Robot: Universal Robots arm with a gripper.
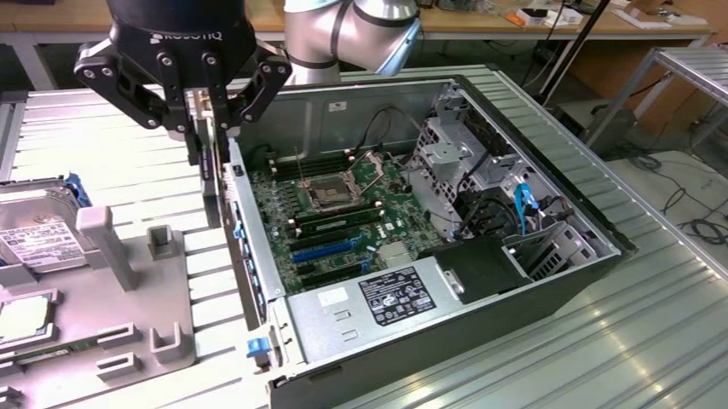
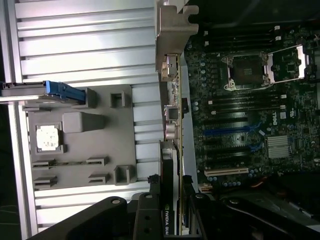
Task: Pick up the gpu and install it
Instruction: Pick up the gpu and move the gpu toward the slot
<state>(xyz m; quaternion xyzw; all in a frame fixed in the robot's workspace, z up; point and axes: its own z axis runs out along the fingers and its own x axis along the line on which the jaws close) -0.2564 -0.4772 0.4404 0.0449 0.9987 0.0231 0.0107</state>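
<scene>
Over the open computer case [image 1: 330, 106] (a DELL mark is on its motherboard [image 2: 250, 100]) hangs the black claw [image 1: 207, 129], lettered ROBOTIQ. It is closed on the gpu [image 1: 210, 179], which hangs edge-down between the fingers, above the case's rear wall. The card's label reads NVIDIA; the rest is cut off.

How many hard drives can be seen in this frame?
1. The hard drive sits on the grey tray at the exterior view's left. More may be hidden inside the computer case.
</scene>
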